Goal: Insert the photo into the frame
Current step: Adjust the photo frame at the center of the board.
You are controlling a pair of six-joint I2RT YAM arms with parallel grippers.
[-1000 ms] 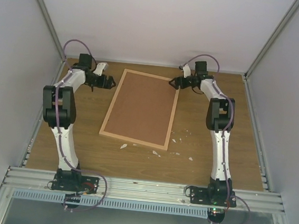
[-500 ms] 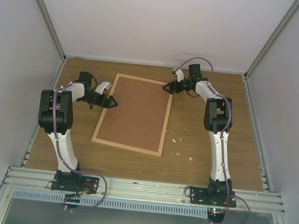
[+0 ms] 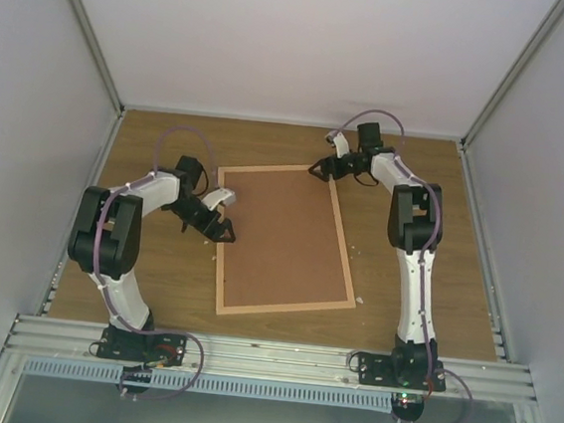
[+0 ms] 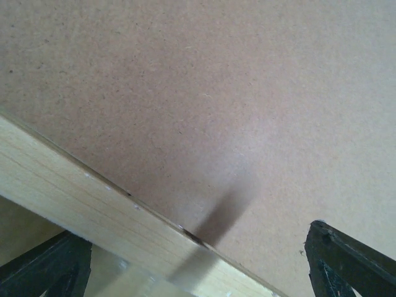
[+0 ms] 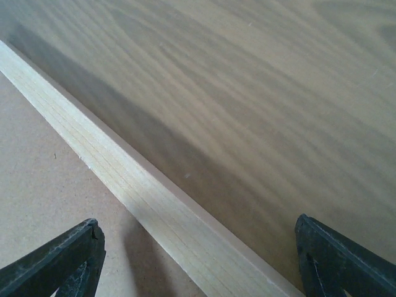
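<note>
Black fingers (image 4: 43,269) of the left gripper (image 3: 218,231) stand wide apart with nothing held. Between them, in the wrist view, a pale wooden rail of the frame (image 3: 218,275) runs diagonally. One finger is on the table side of it and the other over the brown backing board (image 3: 285,237) that fills the frame. Whether the tips touch the rail cannot be told. The right gripper (image 3: 318,169) is likewise spread wide and empty. Its wrist view shows another rail passing between its fingers (image 5: 59,263), with backing board to one side and the wood-grain table (image 5: 260,93) to the other. Seen from above, the frame lies flat, back upward, between the two grippers. Its left long rail sits under the left gripper, and its far right corner is just beside the right gripper. From there it stretches toward the arm bases, slightly askew. Beyond both grippers the table runs to pale grey enclosure walls (image 3: 278,41).
</note>
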